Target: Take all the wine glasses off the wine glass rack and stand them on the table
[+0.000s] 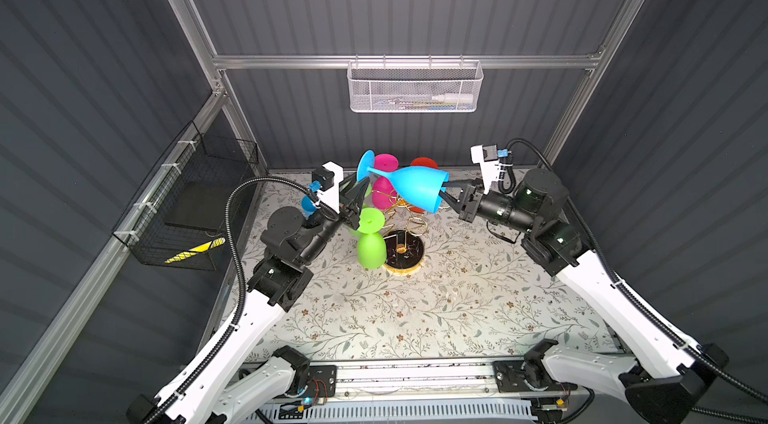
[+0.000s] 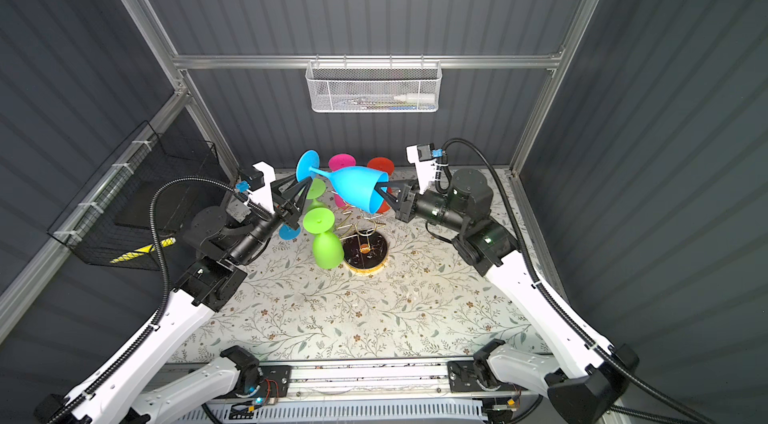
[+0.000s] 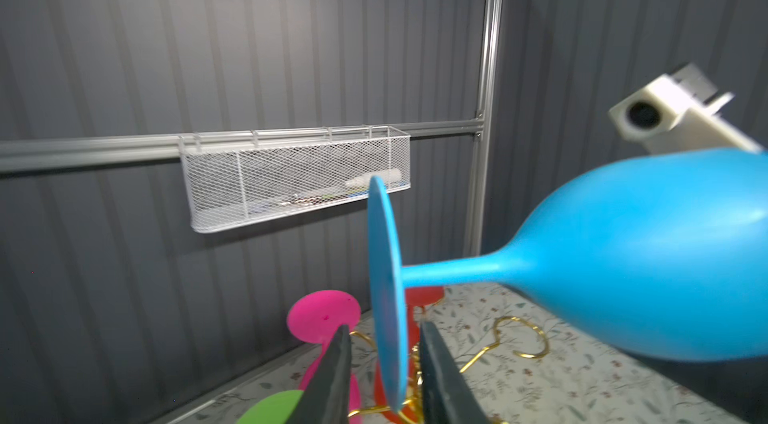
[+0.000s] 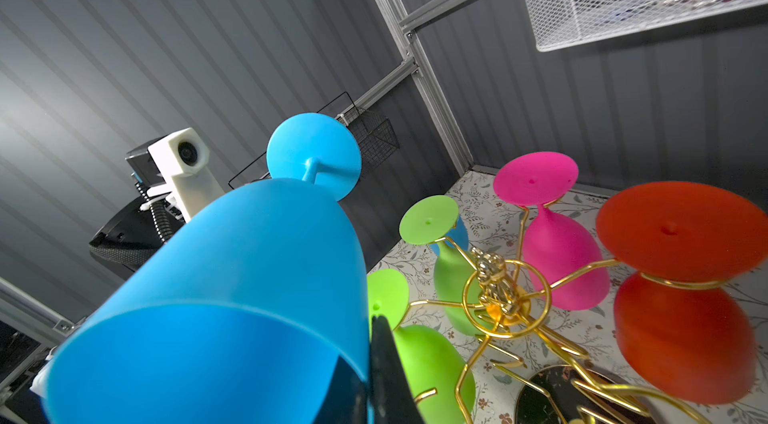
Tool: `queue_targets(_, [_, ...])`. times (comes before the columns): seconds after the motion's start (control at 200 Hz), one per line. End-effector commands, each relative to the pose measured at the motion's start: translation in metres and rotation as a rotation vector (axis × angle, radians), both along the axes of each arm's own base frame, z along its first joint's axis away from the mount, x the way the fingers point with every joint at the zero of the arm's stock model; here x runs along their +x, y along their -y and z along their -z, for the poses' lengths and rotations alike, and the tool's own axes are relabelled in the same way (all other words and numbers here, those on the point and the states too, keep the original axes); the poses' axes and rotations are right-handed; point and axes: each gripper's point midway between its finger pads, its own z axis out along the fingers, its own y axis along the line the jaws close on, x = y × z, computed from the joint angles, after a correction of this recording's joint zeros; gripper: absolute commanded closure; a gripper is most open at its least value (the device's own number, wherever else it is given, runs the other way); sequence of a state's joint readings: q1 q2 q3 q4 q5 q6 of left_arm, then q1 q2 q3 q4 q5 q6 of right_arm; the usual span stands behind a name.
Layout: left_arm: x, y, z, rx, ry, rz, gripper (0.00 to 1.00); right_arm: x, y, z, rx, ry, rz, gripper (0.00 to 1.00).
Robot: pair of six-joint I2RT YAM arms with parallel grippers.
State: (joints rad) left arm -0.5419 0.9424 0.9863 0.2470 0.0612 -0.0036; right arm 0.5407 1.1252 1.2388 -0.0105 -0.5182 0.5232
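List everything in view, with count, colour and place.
held blue wine glass: 1, blue, sideways between the two hands
pink wine glass: 1, pink, on the rack
red wine glass: 1, red, on the rack
green wine glasses: 2, green, on the rack
second blue wine glass: 1, blue, left of the rack, partly hidden
wine glass rack: 1, gold with black base, mid-table
white mesh basket: 1, white, back rail
black wire basket: 1, black, left wall
tablecloth: 1, floral, on table
left hand: 1, black, open around held glass's foot
right hand: 1, black, shut on its rim
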Motion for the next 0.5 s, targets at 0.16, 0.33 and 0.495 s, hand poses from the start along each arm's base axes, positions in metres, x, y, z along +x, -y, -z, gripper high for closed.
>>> queue_targets(0.16, [-0.003, -0.029, -0.013, -0.013, 0.027, -0.137, 0.19, -0.005, 0.069, -0.034, -0.056, 0.119, 0.337, 1.0])
queue_targets(0.33, [-0.01, -0.04, -0.016, 0.058, 0.049, -0.185, 0.06, -0.008, 0.123, -0.013, -0.247, 0.097, 0.569, 1.0])
queue_targets(0.495, [-0.005, -0.062, -0.017, 0.112, 0.019, -0.318, 0.01, -0.02, 0.187, 0.003, -0.473, 0.063, 0.813, 1.0])
